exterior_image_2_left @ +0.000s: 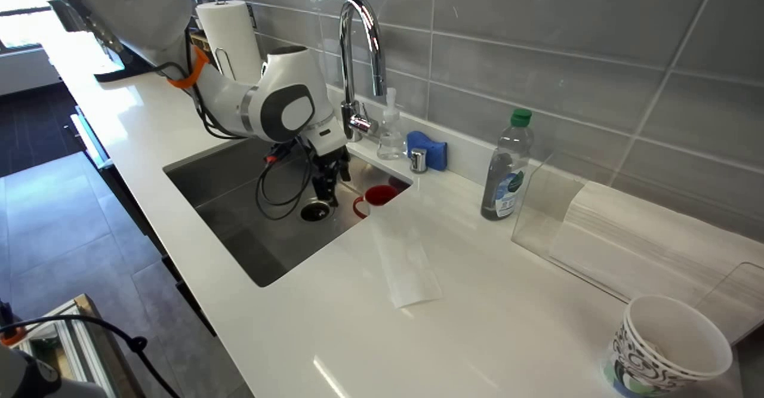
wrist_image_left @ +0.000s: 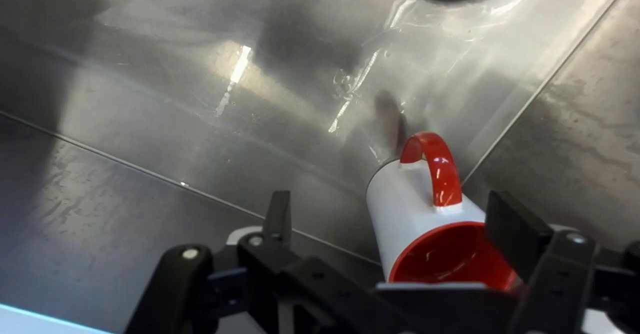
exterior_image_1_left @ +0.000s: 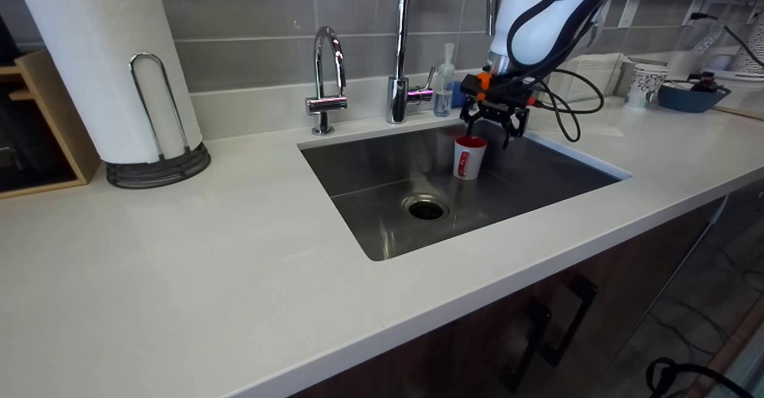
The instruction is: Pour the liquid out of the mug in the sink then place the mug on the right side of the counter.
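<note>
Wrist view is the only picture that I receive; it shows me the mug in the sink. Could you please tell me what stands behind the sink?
Observer: A tall chrome faucet stands behind the sink.
Operator: Thank you. I should later place the mug to the right; what is there?
Observer: In an exterior view, a blue bowl is on the counter, right of the sink.
Operator: Is one more thing there?
Observer: Yes, a bottle with a green cap, near the tiled wall.

White counter point(exterior_image_1_left: 179, 272), sink point(exterior_image_1_left: 358, 168) set in | left: shelf point(exterior_image_1_left: 61, 108), towel roll point(exterior_image_1_left: 107, 70) | far, behind sink: small tap point(exterior_image_1_left: 324, 105), tall tap point(exterior_image_1_left: 396, 96), pump bottle point(exterior_image_1_left: 443, 90), sponge point(exterior_image_2_left: 436, 152) | right: soap bottle point(exterior_image_2_left: 503, 174), napkin holder point(exterior_image_2_left: 544, 207), cups point(exterior_image_2_left: 647, 353), bowl point(exterior_image_1_left: 689, 99)
</note>
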Robot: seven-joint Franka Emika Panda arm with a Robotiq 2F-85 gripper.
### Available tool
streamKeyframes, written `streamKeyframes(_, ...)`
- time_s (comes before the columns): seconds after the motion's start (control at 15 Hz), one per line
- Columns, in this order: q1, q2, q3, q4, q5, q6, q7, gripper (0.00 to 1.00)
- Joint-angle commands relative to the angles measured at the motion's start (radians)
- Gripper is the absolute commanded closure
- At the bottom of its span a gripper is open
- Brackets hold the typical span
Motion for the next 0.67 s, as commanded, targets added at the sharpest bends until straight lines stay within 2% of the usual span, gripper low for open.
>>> streamKeyframes(0.0, 0.032, 0.115, -0.023, 0.116, 0.041, -0.031, -0.075, 0.00)
streamKeyframes(0.33, 0.078, 0.233, -0.077, 0.224, 0.034, -0.015, -0.073, 0.00)
streamKeyframes(0.6, 0.081, 0.297, -0.078, 0.289, 0.055, -0.030, -0.103, 0.00)
